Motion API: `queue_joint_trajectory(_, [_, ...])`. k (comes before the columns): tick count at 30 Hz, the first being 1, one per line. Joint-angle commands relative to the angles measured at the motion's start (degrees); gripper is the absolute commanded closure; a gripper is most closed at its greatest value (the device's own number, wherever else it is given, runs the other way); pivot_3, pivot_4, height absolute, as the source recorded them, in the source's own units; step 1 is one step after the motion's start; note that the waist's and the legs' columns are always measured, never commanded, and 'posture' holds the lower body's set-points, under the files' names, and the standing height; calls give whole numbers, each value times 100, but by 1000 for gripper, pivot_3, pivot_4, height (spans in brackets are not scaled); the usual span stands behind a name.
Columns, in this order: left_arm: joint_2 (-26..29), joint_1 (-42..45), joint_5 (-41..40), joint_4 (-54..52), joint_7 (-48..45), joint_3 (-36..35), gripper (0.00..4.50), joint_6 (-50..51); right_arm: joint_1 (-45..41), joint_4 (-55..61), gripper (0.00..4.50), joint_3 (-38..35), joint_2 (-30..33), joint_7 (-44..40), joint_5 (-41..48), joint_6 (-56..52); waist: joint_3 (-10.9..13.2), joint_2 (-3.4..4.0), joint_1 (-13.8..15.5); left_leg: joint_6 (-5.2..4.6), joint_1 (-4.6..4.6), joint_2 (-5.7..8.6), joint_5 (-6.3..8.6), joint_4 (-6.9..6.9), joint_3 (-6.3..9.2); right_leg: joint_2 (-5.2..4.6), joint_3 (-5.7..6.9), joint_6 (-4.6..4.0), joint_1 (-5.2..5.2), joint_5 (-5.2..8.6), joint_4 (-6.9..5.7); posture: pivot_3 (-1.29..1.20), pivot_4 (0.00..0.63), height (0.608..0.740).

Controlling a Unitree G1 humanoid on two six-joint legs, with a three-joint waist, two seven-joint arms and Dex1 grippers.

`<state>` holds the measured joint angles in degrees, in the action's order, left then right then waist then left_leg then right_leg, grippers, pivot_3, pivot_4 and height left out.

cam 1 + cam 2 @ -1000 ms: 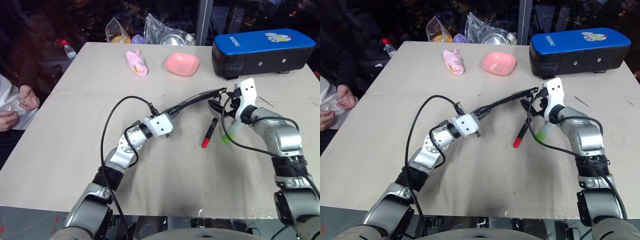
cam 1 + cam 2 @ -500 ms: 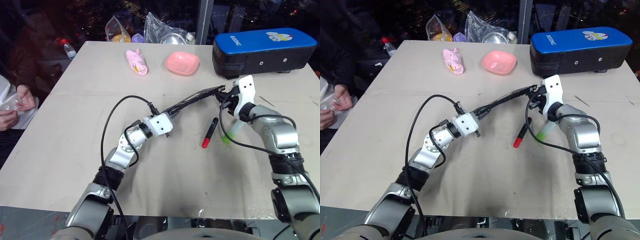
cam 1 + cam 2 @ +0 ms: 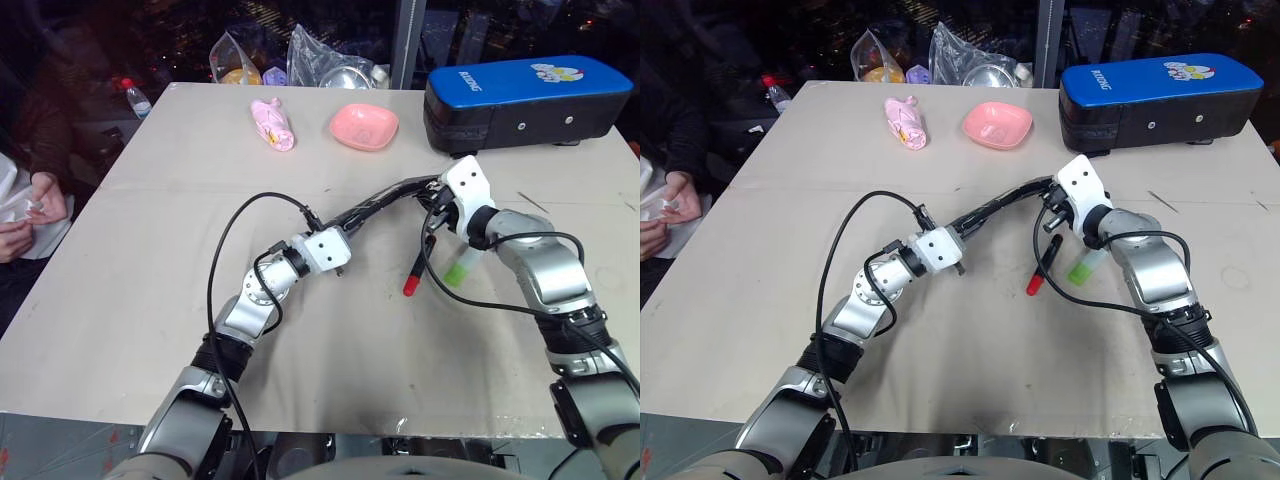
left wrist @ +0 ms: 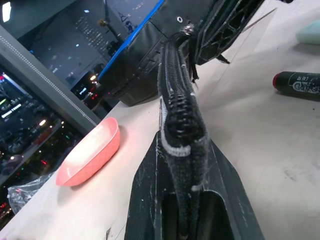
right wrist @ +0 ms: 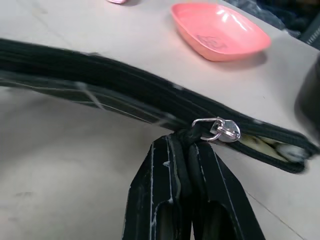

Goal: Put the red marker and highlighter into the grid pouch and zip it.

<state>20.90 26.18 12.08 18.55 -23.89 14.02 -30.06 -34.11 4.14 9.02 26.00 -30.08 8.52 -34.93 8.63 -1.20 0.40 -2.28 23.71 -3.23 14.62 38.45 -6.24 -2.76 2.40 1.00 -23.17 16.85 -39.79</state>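
The grid pouch [image 3: 388, 200] hangs edge-up above the table between my two grippers, zipper edge on top. My left gripper [image 3: 347, 222] is shut on its near end [image 4: 182, 125]. At the far end my right gripper [image 3: 437, 196] is shut on the black tab under the silver zipper pull [image 5: 220, 129]; tan lining shows past the slider. The red marker [image 3: 418, 265] lies on the table below the pouch, red end toward me. Just to its right lies the light-green highlighter [image 3: 458, 268], under my right forearm.
A big black case with a blue top [image 3: 530, 100] stands at the back right. A pink bowl [image 3: 365, 127] and a pink toy [image 3: 272, 125] lie at the back, with plastic bags [image 3: 330, 62] behind. A person's hands [image 3: 30, 205] are at the left edge.
My right gripper went from open to shut on the zipper tab, rolled, and shifted a little left along the pouch. The left arm stayed put.
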Motion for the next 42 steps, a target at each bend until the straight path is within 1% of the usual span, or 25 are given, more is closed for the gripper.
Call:
queue_joint_trajectory(1, [-55, 47, 40, -164, 34, 9, 4500, -55, -170, 334, 4458, 99, 98, -189, -85, 11, 0, 0, 4, 0, 0, 0, 0, 0, 0, 0, 0, 0, 0, 0, 0, 0, 150, 740])
queue_joint_trajectory(4, [-44, 40, 73, -151, 37, 7, 4500, -73, -223, 364, 4458, 228, 282, -355, -251, 41, 0, 0, 4, 0, 0, 0, 0, 0, 0, 0, 0, 0, 0, 0, 1, 0, 150, 740])
queue_joint_trajectory(7, [-69, 60, 115, -101, 60, 8, 4500, -78, -298, 571, 4458, 427, 349, -639, -212, -118, 0, 0, 1, -1, 1, 1, 0, 0, 0, 0, 1, 0, 0, 0, 1, 0, 150, 740])
queue_joint_trajectory(19, [-130, 82, 226, -31, 94, 22, 4500, -81, -530, 1254, 4458, 1002, 320, -1249, -188, -620, 0, 0, -18, -1, 2, 0, 1, 0, 3, -2, 3, 0, 0, 0, 2, 0, 150, 740])
queue_joint_trajectory(27, [-185, 146, 312, 57, 172, 10, 4500, -45, -491, 1802, 4458, 1277, 329, -1701, 58, -966, 0, 0, -19, -2, 3, 0, 1, 1, 6, -2, 5, 0, 0, 0, 2, 0, 150, 740])
queue_joint_trajectory(30, [-217, 153, 345, 81, 196, 7, 4500, -22, -402, 2092, 4458, 1276, 210, -1853, 348, -1100, 0, 0, -18, -2, 3, 0, 1, 1, 7, -1, 6, 0, 0, 0, 2, 0, 150, 740])
queue_joint_trajectory(32, [-234, 157, 358, 90, 209, 5, 4500, -9, -359, 2197, 4458, 1277, 184, -1863, 427, -1181, 0, 0, -18, -2, 4, 0, 1, 1, 8, -2, 6, 0, 0, 0, 2, 0, 150, 740])
queue_joint_trajectory(35, [-262, 148, 311, 74, 197, -16, 4500, 10, -324, 1981, 4458, 1177, 146, -1468, 132, -1083, 0, 0, -20, -2, 4, 0, 1, 1, 9, -3, 7, 0, 0, 0, 2, 0, 150, 740])
queue_joint_trajectory(37, [-305, 127, 156, 8, 138, -63, 4500, 53, -337, 1758, 4458, 933, 143, -1280, 66, -989, 0, 0, -21, -2, 4, 0, 1, 2, 9, -3, 7, 0, 0, 0, 1, 0, 150, 740])
queue_joint_trajectory(38, [-322, 117, 106, -22, 118, -80, 4500, 74, -334, 1720, 3884, 867, 163, -1254, 72, -975, 0, -1, -21, -2, 4, 0, 1, 2, 9, -3, 7, 0, 0, 0, 1, 0, 150, 740])
queue_joint_trajectory(39, [-350, 108, -40, -97, 49, -118, 4500, 136, -260, 1771, 3651, 754, 256, -1289, 137, -997, 0, 0, -17, -2, 5, 1, 1, 2, 9, -3, 7, 0, 0, 0, 1, 0, 150, 740])
queue_joint_trajectory(42, [-391, 69, -397, -303, -142, -196, 4500, 342, -65, 1920, 2230, 403, 348, -1201, 261, -1036, 0, -1, 21, -2, 7, 2, 1, 2, 9, -3, 9, 0, 0, 0, 4, 0, 150, 740])
